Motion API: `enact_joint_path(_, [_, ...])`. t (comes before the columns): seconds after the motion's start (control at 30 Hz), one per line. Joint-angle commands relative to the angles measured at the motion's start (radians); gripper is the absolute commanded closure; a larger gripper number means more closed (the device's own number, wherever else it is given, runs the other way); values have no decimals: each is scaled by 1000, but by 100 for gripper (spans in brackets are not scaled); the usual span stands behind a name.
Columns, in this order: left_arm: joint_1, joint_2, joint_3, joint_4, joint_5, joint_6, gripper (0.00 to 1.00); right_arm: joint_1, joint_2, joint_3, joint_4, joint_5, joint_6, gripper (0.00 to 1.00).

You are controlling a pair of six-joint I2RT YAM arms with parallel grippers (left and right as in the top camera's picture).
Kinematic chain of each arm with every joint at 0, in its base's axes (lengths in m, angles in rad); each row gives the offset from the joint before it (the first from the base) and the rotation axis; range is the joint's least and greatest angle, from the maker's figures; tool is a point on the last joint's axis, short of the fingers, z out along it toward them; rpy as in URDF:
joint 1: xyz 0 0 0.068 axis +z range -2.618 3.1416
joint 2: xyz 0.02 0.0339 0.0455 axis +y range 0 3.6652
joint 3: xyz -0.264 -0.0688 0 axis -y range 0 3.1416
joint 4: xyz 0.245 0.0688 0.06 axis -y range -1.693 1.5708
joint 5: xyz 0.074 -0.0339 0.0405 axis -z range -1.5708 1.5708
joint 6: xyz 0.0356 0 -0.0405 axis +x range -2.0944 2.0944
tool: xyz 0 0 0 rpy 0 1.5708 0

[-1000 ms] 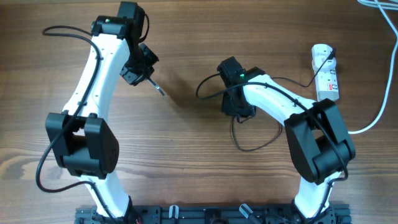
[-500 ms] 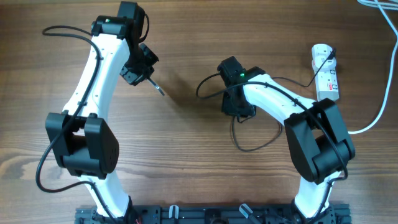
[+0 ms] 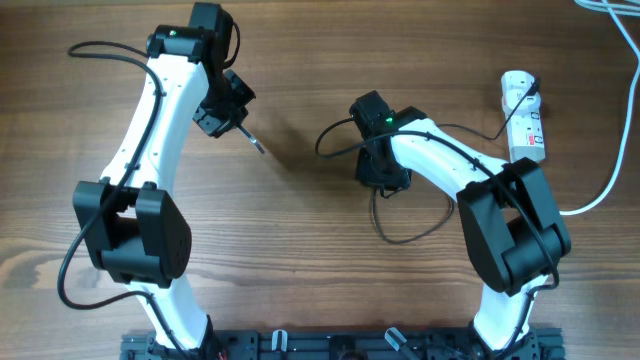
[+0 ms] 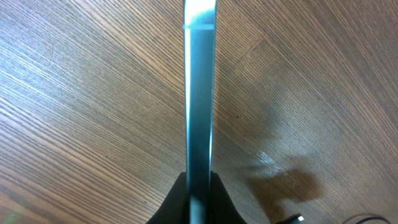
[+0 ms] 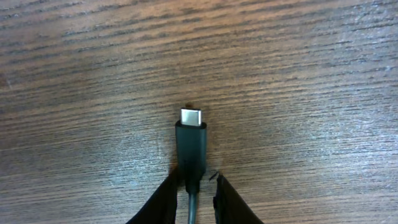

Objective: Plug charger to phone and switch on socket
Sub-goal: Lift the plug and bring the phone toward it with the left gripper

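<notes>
Nothing has moved between the earlier overhead views and the present one: both arms hold the same poses above the wooden table (image 3: 320, 300). The left gripper (image 4: 199, 190) is closed narrowly on the phone (image 4: 200, 93), which it holds on edge, so only the thin teal side shows. The phone's long axis runs straight out from the fingers, and the white strip lies at the far, free end. In the overhead view the phone appears as a short sliver slanting down and toward the right arm. The right gripper (image 5: 193, 190) is still partly open around the charger (image 5: 191, 146) cable just behind the plug body. The metal tip points directly away from the fingers, in line with them and close above the wood. From overhead the plug itself is hidden beneath the gripper, and only the slack black cable loops out on the table. Phone and plug are well apart, so mating has not begun. Judged from these views, only the phone is grasped, and alignment and insertion are still to be done. The socket (image 3: 525, 125) lies at the far right of the table with a black plug (image 3: 527, 90) in it and a white lead (image 3: 610, 180) trailing off. No gripper is near it, and its switch setting cannot be read, so the switching step is presumably also still to be done.
</notes>
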Motion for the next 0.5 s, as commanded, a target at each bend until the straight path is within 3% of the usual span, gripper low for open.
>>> enact_joint_path(0.0, [0, -29, -3, 0, -1, 11, 96, 6, 81, -38, -18, -47, 0, 77])
enact_joint_path(0.47, [0, -29, -3, -5, 2, 12, 96, 6, 81, -38, 4, -39, 0, 90])
